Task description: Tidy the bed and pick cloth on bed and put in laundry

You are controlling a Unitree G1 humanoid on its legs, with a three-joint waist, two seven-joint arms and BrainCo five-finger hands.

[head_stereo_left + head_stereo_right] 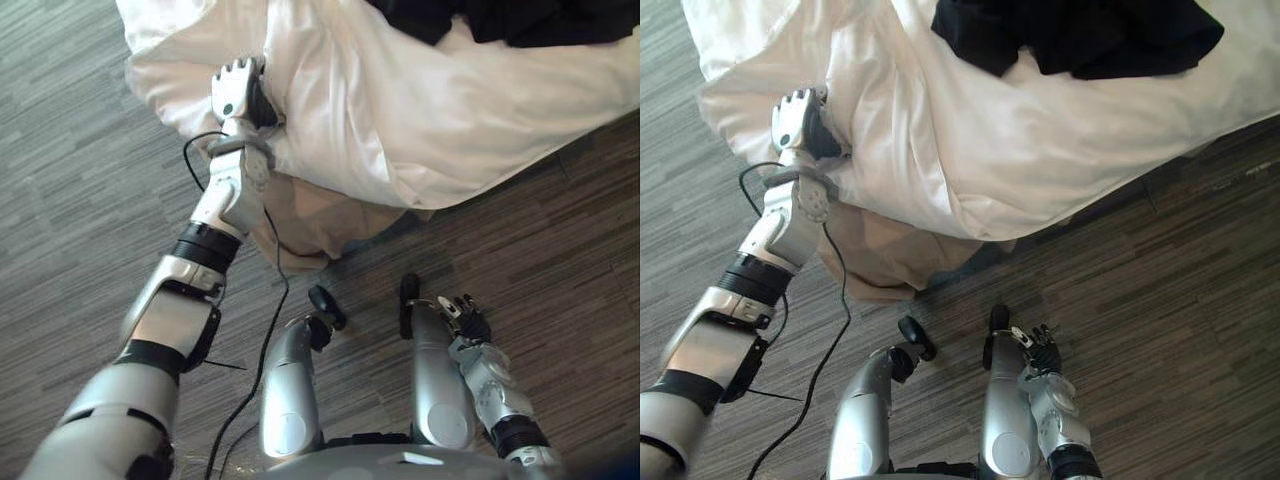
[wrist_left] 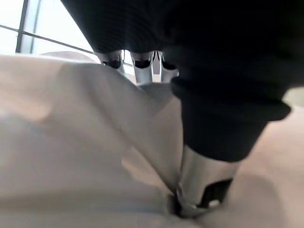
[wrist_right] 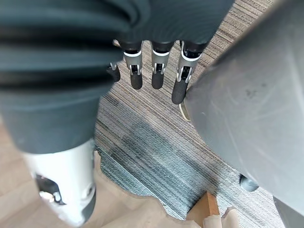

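Left arm stretched out straight, left hand (image 1: 238, 92) curled on a fold at the hanging edge of the duvet (image 1: 420, 110), thumb pressed in. On top of the duvet lies the black cloth (image 1: 1080, 35). Well below the duvet hangs the right hand (image 1: 467, 318), fingers relaxed, empty.

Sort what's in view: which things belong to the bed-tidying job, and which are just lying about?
Job: white duvet, its edge pinched in the left hand; black cloth lying on top of it.
Not in play: beige sheet hanging below the duvet; right hand, open and idle, low above the floor.
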